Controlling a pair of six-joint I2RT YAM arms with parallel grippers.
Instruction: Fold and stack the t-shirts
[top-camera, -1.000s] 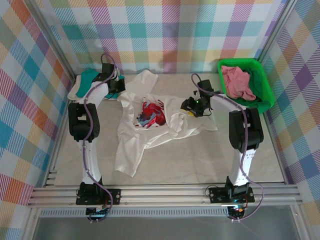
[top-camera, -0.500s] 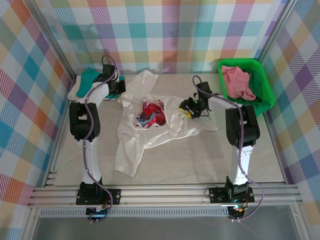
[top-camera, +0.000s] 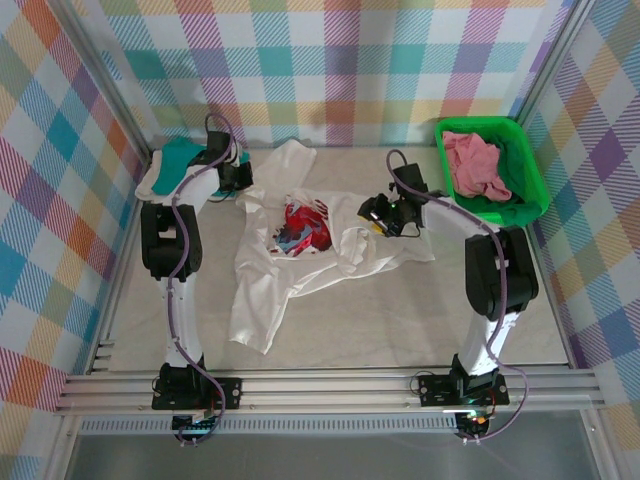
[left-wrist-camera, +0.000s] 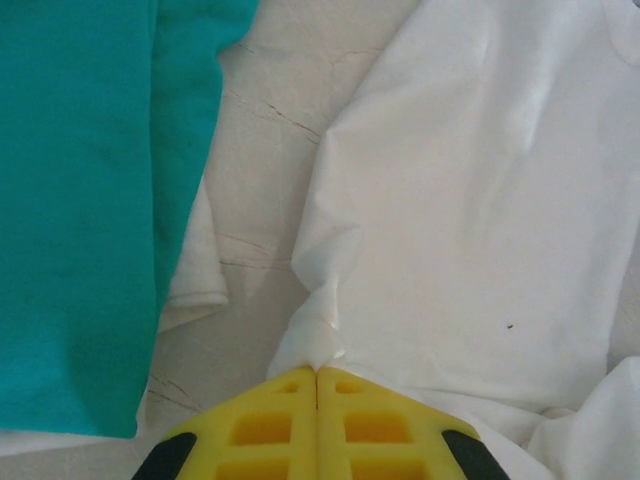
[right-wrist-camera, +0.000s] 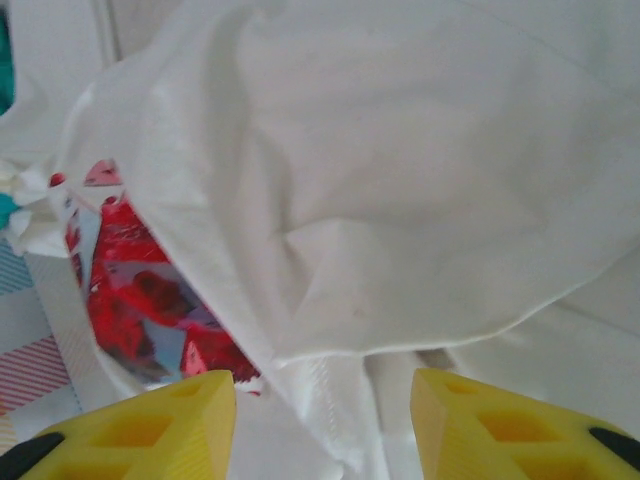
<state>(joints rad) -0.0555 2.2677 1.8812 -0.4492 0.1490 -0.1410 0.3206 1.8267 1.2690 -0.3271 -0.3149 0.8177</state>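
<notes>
Left wrist — left end effector (left-wrist-camera: 317, 374) seemingly pinches white t-shirt (left-wrist-camera: 470, 200); right end effector (right-wrist-camera: 322, 385) released.

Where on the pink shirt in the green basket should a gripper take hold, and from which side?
Grip a raised fold near the middle of the pink shirt, coming straight down from above. It lies crumpled in the green basket, whose walls likely block any sideways approach.

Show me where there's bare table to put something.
Free: the near table strip between the white t-shirt and the arm bases, and the patch before the green basket. Crowded: centre and far-left corner by the teal t-shirt.
</notes>
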